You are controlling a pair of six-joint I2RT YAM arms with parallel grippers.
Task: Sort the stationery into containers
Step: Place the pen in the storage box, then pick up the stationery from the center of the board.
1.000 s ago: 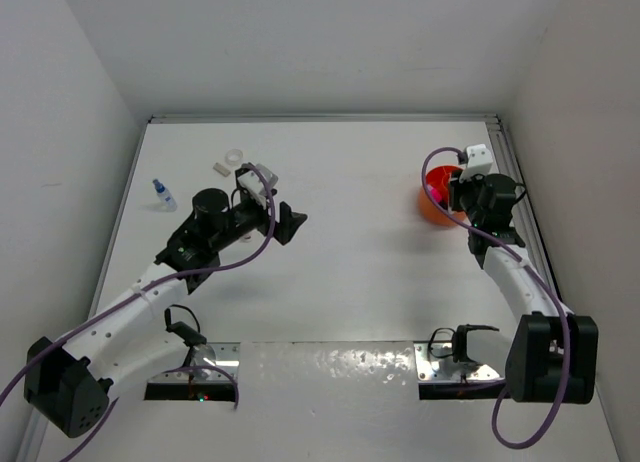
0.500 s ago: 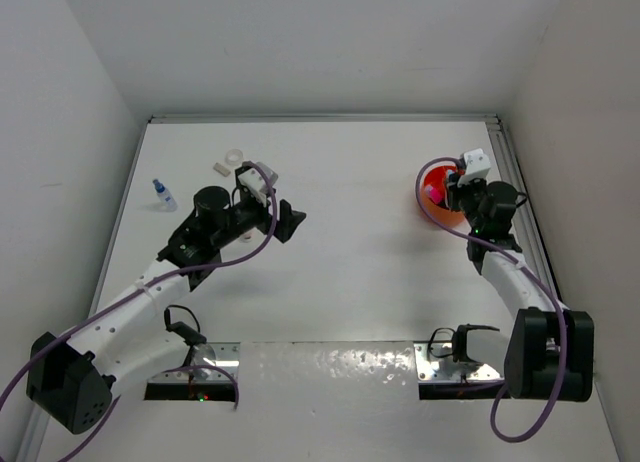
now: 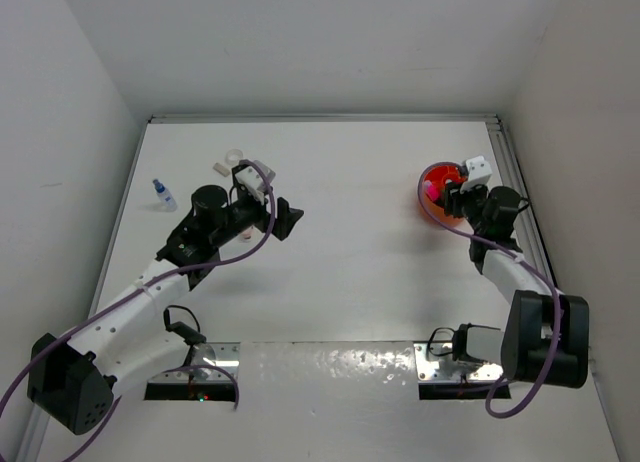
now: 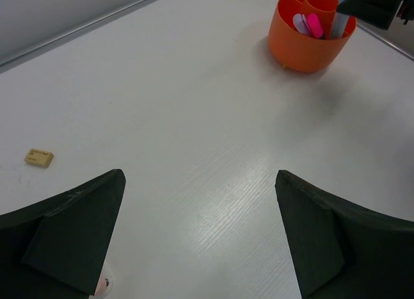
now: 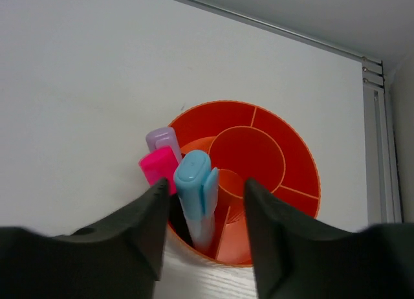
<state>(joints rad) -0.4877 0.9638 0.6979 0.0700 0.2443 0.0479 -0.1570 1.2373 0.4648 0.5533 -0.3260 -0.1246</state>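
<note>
The orange tub (image 5: 304,163) with inner dividers stands at the right of the table (image 3: 432,178). A light-blue highlighter (image 5: 194,182), a pink highlighter (image 5: 157,166) and a lilac-capped piece (image 5: 162,140) stand upright in one of its outer compartments. My right gripper (image 5: 206,186) is open. Its fingers straddle the light-blue highlighter with a small gap on each side. My left gripper (image 3: 290,220) is open and empty, above the bare middle-left of the table. In its wrist view the tub (image 4: 304,50) is far ahead and a beige block (image 4: 39,158) lies to the left.
A blue-capped bottle (image 3: 160,192) stands near the left edge. A beige block (image 3: 221,167) and a clear tape ring (image 3: 235,155) lie at the back left. A metal rail (image 3: 510,172) runs along the right edge, close behind the tub.
My right gripper has moved slightly lower over the tub. My left gripper has shifted slightly toward the back.
</note>
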